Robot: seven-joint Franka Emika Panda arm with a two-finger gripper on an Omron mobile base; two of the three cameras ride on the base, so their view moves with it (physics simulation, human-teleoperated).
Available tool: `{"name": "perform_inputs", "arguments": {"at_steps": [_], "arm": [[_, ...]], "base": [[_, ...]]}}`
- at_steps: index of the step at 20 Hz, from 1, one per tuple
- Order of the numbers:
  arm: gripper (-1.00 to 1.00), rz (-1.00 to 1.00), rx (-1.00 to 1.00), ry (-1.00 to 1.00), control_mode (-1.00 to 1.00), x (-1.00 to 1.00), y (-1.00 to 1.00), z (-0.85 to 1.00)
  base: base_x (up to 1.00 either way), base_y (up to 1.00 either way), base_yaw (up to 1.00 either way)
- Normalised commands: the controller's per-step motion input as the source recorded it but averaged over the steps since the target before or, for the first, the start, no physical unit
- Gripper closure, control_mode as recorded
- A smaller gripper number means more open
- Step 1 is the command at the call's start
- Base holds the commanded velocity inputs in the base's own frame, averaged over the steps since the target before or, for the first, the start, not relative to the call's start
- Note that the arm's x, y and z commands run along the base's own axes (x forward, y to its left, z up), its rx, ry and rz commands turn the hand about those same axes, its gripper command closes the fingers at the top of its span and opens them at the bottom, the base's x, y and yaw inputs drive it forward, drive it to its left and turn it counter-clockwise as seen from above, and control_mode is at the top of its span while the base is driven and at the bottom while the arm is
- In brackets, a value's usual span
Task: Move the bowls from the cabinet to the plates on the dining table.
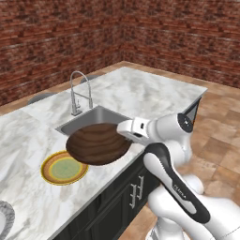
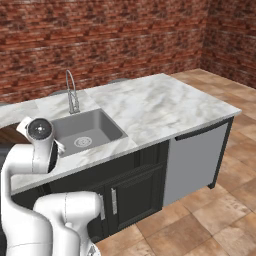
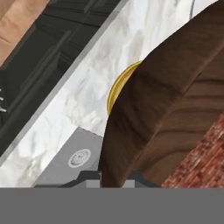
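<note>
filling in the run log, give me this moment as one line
phase: carrying | gripper: shut on bowl | bowl: tilted, in the air over sink edge | target: yellow-rimmed plate, bare, on dining table

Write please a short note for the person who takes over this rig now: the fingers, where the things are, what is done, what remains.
Gripper: shut on the bowl, carried above the dining table, between the sink and the yellow-rimmed plate.
Pale plate: at the table's near left edge, bare as far as it shows.
Done: one bowl brought to the table.
Left: set it on a plate.
</note>
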Motion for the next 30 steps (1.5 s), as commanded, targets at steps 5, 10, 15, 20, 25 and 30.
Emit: {"name": "perform_inputs", "arguments": {"at_steps": [5,10,15,20,25,30], "arm": [[1.0,0.05,0.0,-0.04,-1.0,0.34,0.22,-0.27],[1.0,0.06,0.0,-0.03,-1.0,0.31,0.29,-0.3],[1.0,0.06,0.01,-0.01,-1.0,0.31,0.29,-0.37],[1.0,0.06,0.01,0.0,-1.0,0.32,0.23,-0.31],[1.0,0.06,0.0,0.0,-1.0,0.26,0.18,-0.25],[1.0,0.06,0.01,0.0,-1.0,0.21,0.17,-0.21]], "base": [[0.0,0.0,0.0],[0.0,0.0,0.0],[0.0,0.0,0.0],[0.0,0.0,0.0],[0.0,0.0,0.0],[0.0,0.0,0.0]]}}
